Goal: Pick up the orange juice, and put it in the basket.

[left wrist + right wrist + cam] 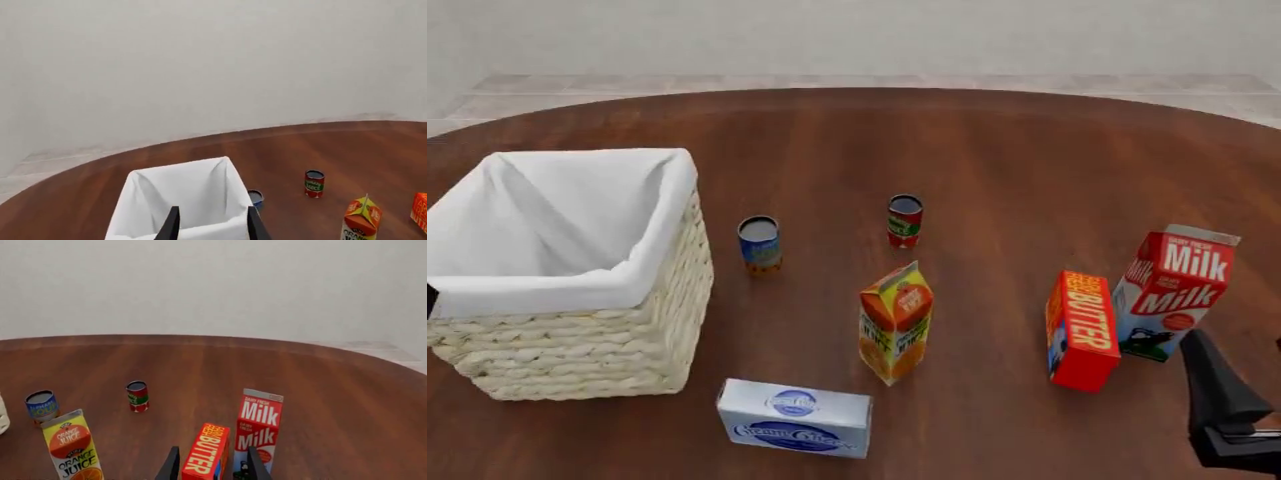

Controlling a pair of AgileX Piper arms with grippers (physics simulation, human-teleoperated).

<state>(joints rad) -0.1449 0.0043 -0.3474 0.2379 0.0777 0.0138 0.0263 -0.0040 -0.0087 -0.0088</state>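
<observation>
Orange juice (896, 321): not yet picked up; stands upright, long axis vertical, on the surface (1001, 160) near the middle front, apart from everything.

Largest first:
- Basket (574, 345), far left, open top.
- Milk carton (1170, 290) and butter box (1082, 330), right of the juice, between it and the right hand.
- Cream cheese box (795, 417), two small cans (759, 245).

Right hand (211, 471): fingers spread, empty; juice lies forward and well to its left. Left hand (211, 230): fingers spread, empty, on the near side of the basket; juice forward and to its right. Which is nearer: the right hand.
</observation>
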